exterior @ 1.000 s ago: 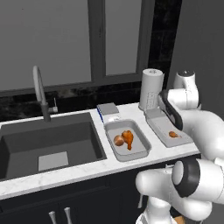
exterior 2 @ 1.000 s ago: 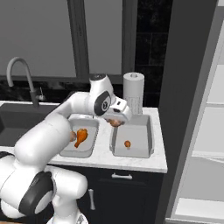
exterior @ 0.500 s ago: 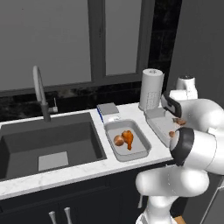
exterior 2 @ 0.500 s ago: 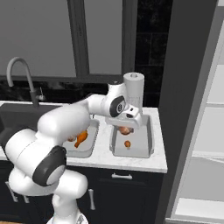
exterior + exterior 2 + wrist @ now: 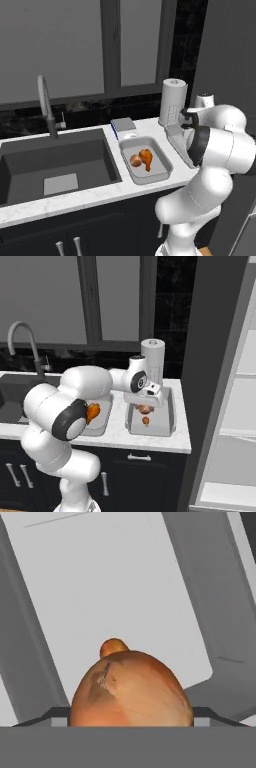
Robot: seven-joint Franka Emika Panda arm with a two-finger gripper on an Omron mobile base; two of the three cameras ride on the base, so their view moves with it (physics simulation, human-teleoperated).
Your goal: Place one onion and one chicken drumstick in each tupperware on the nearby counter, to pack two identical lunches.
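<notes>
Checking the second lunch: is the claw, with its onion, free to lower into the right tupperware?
Probably yes: the claw holds the onion above the open right tupperware, with just a drumstick inside.

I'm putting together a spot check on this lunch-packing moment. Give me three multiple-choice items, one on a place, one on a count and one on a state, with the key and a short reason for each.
1. Where is the gripper?
A. over the sink
B. over the right tupperware
C. beside the faucet

2. How many food items lie in the left tupperware?
A. none
B. one
C. two

3. What is the gripper's state?
A. shut on an onion
B. open and empty
C. shut on a paper towel roll

Key:
1 B: in the right base view the hand hangs above the right tupperware, which already holds a drumstick.
2 C: the left base view shows an onion and a drumstick in the left tupperware.
3 A: in the hand view the held onion sits between the fingertips, above the container floor.
</notes>
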